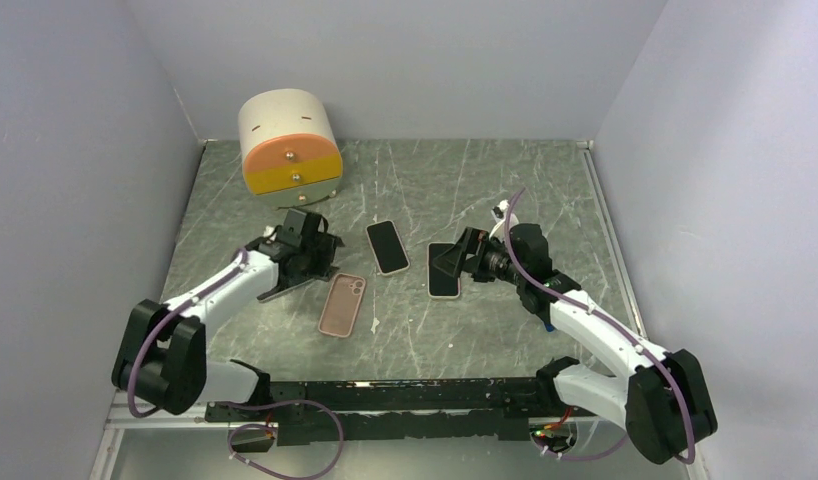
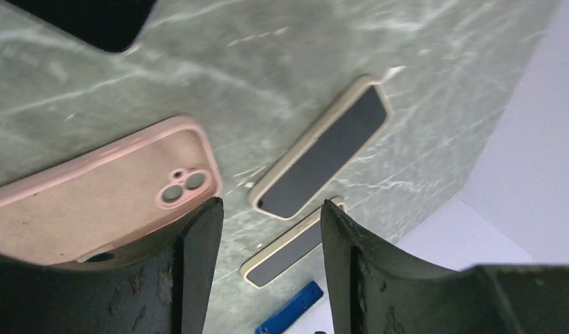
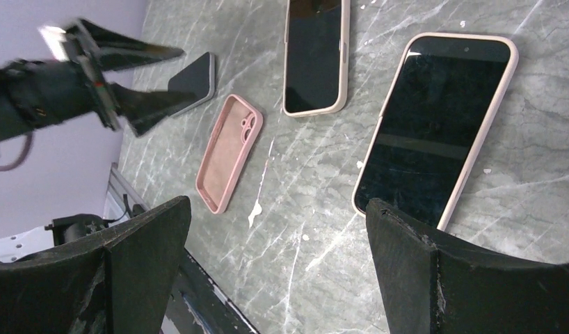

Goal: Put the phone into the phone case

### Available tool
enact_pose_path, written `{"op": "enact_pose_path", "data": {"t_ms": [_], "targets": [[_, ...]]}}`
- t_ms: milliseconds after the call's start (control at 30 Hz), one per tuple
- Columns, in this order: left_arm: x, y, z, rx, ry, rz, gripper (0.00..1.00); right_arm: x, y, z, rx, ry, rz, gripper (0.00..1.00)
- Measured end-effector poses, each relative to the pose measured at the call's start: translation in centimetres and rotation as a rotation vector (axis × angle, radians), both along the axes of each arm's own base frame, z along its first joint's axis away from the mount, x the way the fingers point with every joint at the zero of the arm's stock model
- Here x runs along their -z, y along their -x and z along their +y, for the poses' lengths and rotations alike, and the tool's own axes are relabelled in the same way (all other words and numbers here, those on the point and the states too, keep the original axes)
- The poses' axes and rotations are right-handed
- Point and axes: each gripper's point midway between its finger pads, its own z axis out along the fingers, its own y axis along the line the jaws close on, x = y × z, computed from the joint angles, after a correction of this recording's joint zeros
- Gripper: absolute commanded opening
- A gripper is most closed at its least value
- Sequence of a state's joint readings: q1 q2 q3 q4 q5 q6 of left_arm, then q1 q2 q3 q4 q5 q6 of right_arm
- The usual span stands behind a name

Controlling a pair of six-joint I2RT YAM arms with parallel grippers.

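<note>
Left of centre on the table (image 1: pixel 435 330), L gripper (image 2: pixel 270 209) hangs low w/ fingers spread, nothing betw. them. Just beside its tips a dark phone (image 3: pixel 193 78) lies flat on the table. It looks bare, no cover on it, tho the view's too small and oblique to be sure. Not gripped, that much is plain.

Pink case (image 1: pixel 342 305) next: flat, hollow side up, camera cut-out at its far end, just near-right of L gripper. Nothing inside it, nothing touching it.

Mid phone (image 1: pixel 388 247), screen up in a beige cover, sits a bit far-right of the case, apart from it. Right phone (image 1: pixel 443 282), screen up in a pale cover, lies right of the mid one w/ a gap betw. them.

R gripper (image 3: pixel 278 205) comes in from the right, fingers wide apart, poised over the right phone's far end, not pinching anything. In the wrist view the phone lies under its right-hand finger.

Far left, a rounded box (image 1: pixel 290 148) w/ orange and yellow drawer fronts, well apart from the phones.
</note>
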State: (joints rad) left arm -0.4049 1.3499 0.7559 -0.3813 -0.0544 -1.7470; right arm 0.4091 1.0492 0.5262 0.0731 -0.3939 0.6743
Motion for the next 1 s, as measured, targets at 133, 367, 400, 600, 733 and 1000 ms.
{"op": "enact_pose_path", "data": {"t_ms": [133, 367, 400, 600, 733, 1000], "targets": [[-4.2, -1.9, 1.4, 0.074, -0.152, -0.127, 0.65, -0.1, -0.1, 0.1, 0.000, 0.001, -0.001, 0.99], [-5.1, -1.7, 3.3, 0.401, -0.446, -0.213, 0.69, 0.0, -0.2, -0.1, 0.012, 0.014, 0.005, 0.99], [-5.0, -1.5, 3.4, 0.461, -0.482, -0.218, 0.69, -0.1, -0.2, -0.2, 0.014, 0.016, 0.002, 0.99], [-8.1, -1.9, 3.1, 0.843, -0.669, -0.303, 0.73, -1.5, -0.4, -0.3, 0.014, 0.012, -0.043, 0.99], [-9.6, -2.8, 3.2, 1.048, -0.784, -0.324, 0.75, -1.9, -0.2, -0.4, 0.006, 0.031, -0.046, 0.99], [-6.7, -0.6, 5.7, 1.420, -0.930, -0.254, 0.94, -5.0, 0.7, -1.7, 0.027, 0.065, -0.129, 0.99]]}}
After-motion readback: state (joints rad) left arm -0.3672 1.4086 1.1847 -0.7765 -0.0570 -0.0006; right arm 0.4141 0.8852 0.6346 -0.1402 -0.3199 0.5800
